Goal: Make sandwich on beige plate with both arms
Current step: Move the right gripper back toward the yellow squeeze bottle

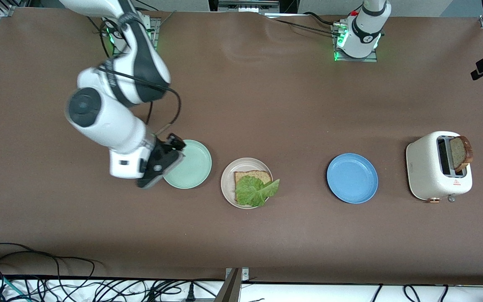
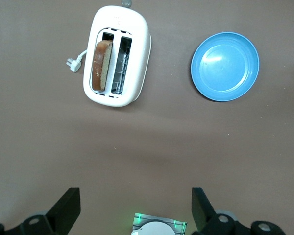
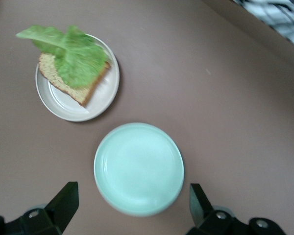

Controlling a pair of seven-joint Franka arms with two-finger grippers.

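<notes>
Front view is showing my right end effector (image 1: 157, 165) hanging released over the mint-green plate (image 1: 191, 165) beside the beige plate (image 1: 229, 184), bread (image 1: 243, 175) and lettuce (image 1: 256, 191) stacked, so my released left end effector (image 2: 134, 208) is needing the toaster's slice (image 1: 459, 153) next.

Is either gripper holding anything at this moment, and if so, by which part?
Nothing is held. The right gripper is open over the mint-green plate; the left gripper, also open, waits high over bare table.
</notes>
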